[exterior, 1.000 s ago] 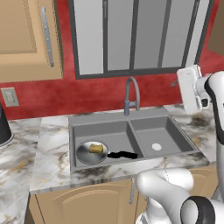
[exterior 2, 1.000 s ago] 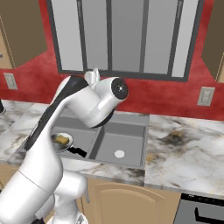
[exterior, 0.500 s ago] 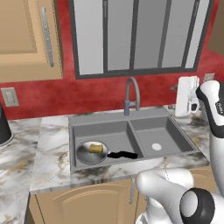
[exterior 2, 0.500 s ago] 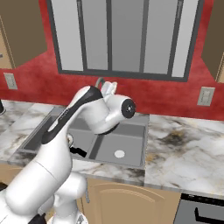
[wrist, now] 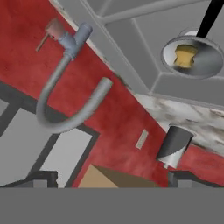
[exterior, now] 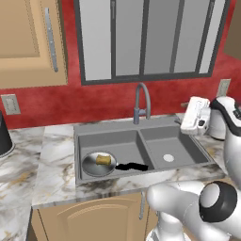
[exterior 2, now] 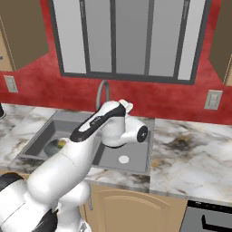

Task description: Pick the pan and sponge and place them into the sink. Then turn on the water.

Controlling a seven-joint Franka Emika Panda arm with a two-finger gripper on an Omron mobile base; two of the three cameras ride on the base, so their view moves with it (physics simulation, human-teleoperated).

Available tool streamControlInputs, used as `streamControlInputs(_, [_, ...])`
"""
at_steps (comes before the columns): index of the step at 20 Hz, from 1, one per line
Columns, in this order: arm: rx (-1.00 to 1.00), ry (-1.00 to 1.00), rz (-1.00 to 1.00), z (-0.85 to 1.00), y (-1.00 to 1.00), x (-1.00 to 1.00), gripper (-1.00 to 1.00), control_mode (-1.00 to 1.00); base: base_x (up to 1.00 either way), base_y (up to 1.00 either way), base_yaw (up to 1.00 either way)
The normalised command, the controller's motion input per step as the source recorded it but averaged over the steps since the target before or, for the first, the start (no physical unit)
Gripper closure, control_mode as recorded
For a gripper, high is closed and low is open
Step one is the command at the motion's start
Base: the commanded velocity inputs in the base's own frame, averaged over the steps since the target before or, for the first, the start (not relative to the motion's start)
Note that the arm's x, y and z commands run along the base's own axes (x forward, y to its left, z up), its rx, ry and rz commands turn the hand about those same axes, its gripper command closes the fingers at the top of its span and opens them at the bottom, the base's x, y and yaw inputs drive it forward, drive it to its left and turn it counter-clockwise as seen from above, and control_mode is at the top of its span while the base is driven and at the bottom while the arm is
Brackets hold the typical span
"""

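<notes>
The pan [exterior: 98, 164] lies in the left basin of the sink [exterior: 141, 123], its black handle pointing right toward the divider, and the sponge [exterior: 103, 160] sits inside the pan. Both placings look done, so the step in hand is judged to be turning on the water; no stream falls from the faucet [exterior: 142, 100] yet.

The faucet stands at the far rim, behind the divider, its arch bending forward over the sink. In the hand view a small lever [wrist: 49, 32] juts from the faucet base.

The hand [exterior: 194, 116] hovers above the far right corner of the sink, well right of the faucet and touching nothing. Its fingers are spread wide and hold nothing.

To do this well, the hand should likely travel left toward the faucet base, keeping below the top of the arch so it does not strike the spout. It should meet the lever squarely and push it steadily, not in a sweep. The countertop [exterior: 59, 162] around the sink offers room to approach.
</notes>
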Motion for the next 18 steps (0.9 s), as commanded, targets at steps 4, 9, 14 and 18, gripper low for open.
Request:
streamControlInputs(4, [0.25, 0.13, 0.00, -0.32, 0.00, 0.73, -1.00, -1.00, 0.00, 0.00, 0.00])
streamControlInputs(9, [0.19, 0.13, 0.02, -0.28, 0.00, 0.77, -1.00, -1.00, 0.00, 0.00, 0.00])
streamControlInputs(14, [0.15, 0.08, 0.04, -0.23, 0.00, 0.59, -1.00, -1.00, 0.00, 0.00, 0.00])
streamControlInputs(18, [0.10, 0.05, 0.06, -0.15, -0.01, 0.48, -1.00, -1.00, 0.00, 0.00, 0.00])
